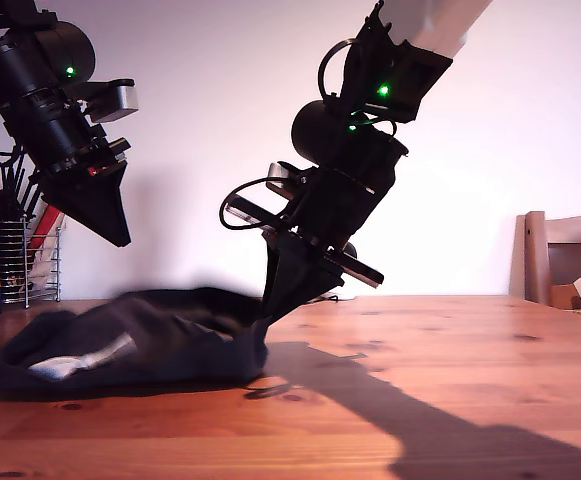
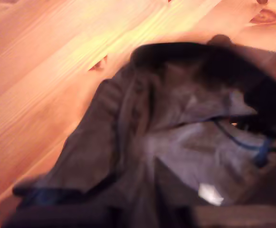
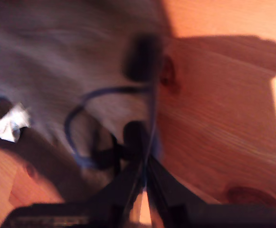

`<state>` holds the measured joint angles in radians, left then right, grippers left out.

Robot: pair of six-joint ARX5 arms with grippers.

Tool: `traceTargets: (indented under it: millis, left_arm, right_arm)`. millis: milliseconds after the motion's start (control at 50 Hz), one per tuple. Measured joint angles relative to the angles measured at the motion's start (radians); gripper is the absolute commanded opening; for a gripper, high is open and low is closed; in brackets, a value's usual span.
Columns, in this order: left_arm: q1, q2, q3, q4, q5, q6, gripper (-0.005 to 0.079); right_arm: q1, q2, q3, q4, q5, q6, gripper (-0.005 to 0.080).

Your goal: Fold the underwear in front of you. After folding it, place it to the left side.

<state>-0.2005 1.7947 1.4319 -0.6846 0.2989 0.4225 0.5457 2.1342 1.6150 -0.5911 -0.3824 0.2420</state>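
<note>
Black to dark-grey limp cotton-like fabric: the underwear (image 1: 140, 340), one item, lying crumpled in a low heap on the warm orange-brown knotted pine table (image 1: 450, 380), toward 8 o'clock in the exterior view; wide waistband edged in a thin blue line, small white label (image 2: 210, 194) showing inside, surface matte, soft, creased in loose overlapping folds. Black, wedge-shaped my second gripper (image 3: 142, 175): jaws pressed nearly together with only a sliver of gap, tips down at the garment's edge toward the exterior view's right, apparently pinching a hem of the cloth, though blur leaves the hold itself uncertain. Black, tapered my first gripper (image 1: 120, 235): hanging clear above the heap at 10 o'clock in the exterior view; its opening cannot be told, the jaws not showing in its own view. Step in hand, by judgement: an early fold, one edge taken for drawing over the rest; garment not yet flat nor squared. Next move calls for a low, slow carry of the pinched edge across the heap, since such limp fabric drags and bunches readily. Background item: wire utensil rack (image 1: 10, 260), 9 o'clock.
</note>
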Motion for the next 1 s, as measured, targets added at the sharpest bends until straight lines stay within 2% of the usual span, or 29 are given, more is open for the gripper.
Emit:
traceTargets:
  millis: [220,260,360,400,640,800,1000]
  left_arm:
    - [0.000,0.000,0.000,-0.004,0.008,0.000,0.0001]
    - [0.000,0.000,0.000,-0.001,0.014,-0.003,0.0069]
    - [0.000,0.004,0.000,0.018,0.018,-0.031,0.0340]
    - [-0.002,0.011,0.000,0.026,0.018,-0.042,0.0375]
    - [-0.029,0.149,0.000,0.111,-0.038,-0.101,0.0341]
    - [-0.039,0.159,-0.003,0.194,-0.038,-0.114,0.0254]
    - [-0.042,0.156,-0.003,0.197,-0.039,-0.109,0.0088]
  right_arm:
    - [0.000,0.000,0.000,-0.001,0.000,0.000,-0.0013]
    - [0.000,0.000,0.000,-0.001,0.000,0.000,-0.0013]
    - [0.000,0.000,0.000,0.000,0.000,0.000,-0.0013]
    - [0.000,0.000,0.000,0.000,0.000,0.000,-0.0013]
    - [0.000,0.000,0.000,0.002,0.000,0.000,-0.0013]
    - [0.000,0.000,0.000,0.002,0.000,-0.001,-0.0013]
    - [0.001,0.000,0.000,0.003,0.000,-0.001,-0.0013]
